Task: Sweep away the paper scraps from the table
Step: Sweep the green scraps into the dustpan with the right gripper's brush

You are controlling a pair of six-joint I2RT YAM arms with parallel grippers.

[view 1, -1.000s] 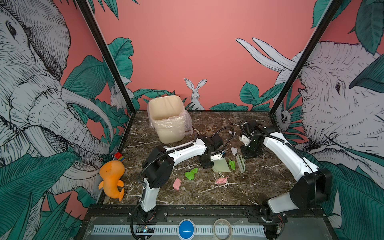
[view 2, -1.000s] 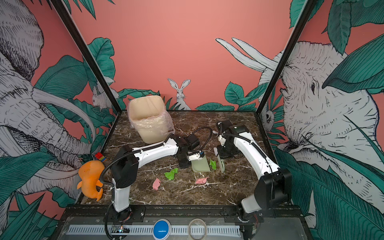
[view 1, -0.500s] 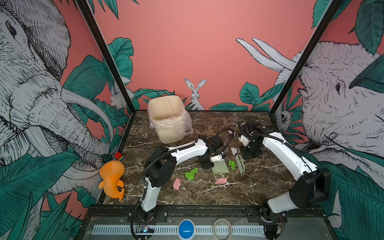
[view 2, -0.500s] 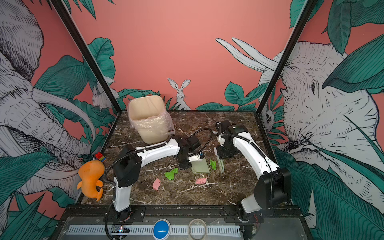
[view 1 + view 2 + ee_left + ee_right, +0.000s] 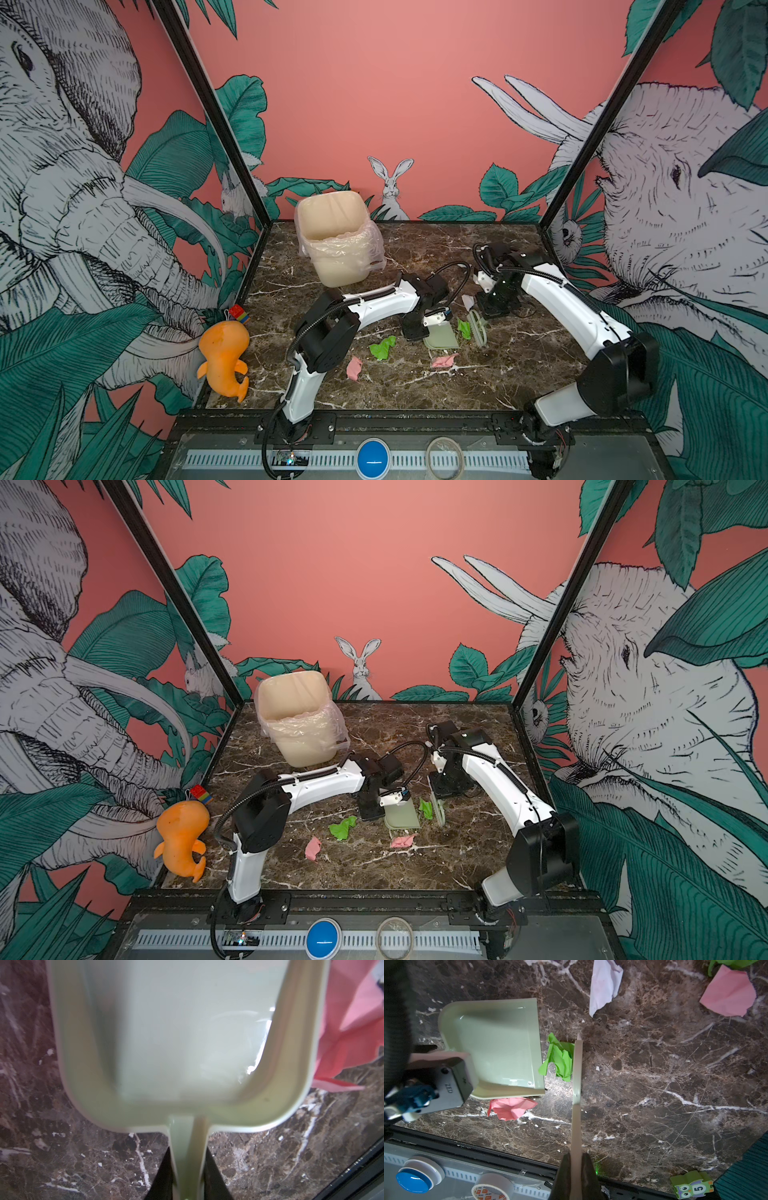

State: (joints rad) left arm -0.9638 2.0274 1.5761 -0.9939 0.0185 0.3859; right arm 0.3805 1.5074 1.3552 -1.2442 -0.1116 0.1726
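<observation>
1. Left jaws are pinching the dustpan (image 5: pixel 187 1043) handle, and right jaws are squeezing the brush (image 5: pixel 576 1084) handle the same way, so both tools are being gripped.
2. Dustpan is sitting on the worktop (image 5: pixel 519 365) with its open lip facing the brush. One green scrap (image 5: pixel 560 1059) is lying right between the two, up against the brush.
3. Step in hand, I'm guessing, is brushing that green bit into the pan. I'd be keeping the lip pressed down so paper isn't sliding under. I'd also be dragging the brush low, slow and straight at the lip, since crumpled paper is probably skittering off easily.
4. One pink scrap (image 5: pixel 510 1107) is poking out just beside the pan's side wall, so it's likely needing its own pass.
5. Counting scraps, I'm getting eight, all lying on the worktop with none in the pan:
   - three green, the second green scrap (image 5: pixel 382 347) sitting nearer the left arm
   - three pink, the second pink scrap (image 5: pixel 354 368) just beyond that
   - two white scraps (image 5: pixel 604 985)
6. Also counting one dustpan, one brush, and one bin (image 5: pixel 336 249) standing at the back, well apart from the sweeping.
</observation>
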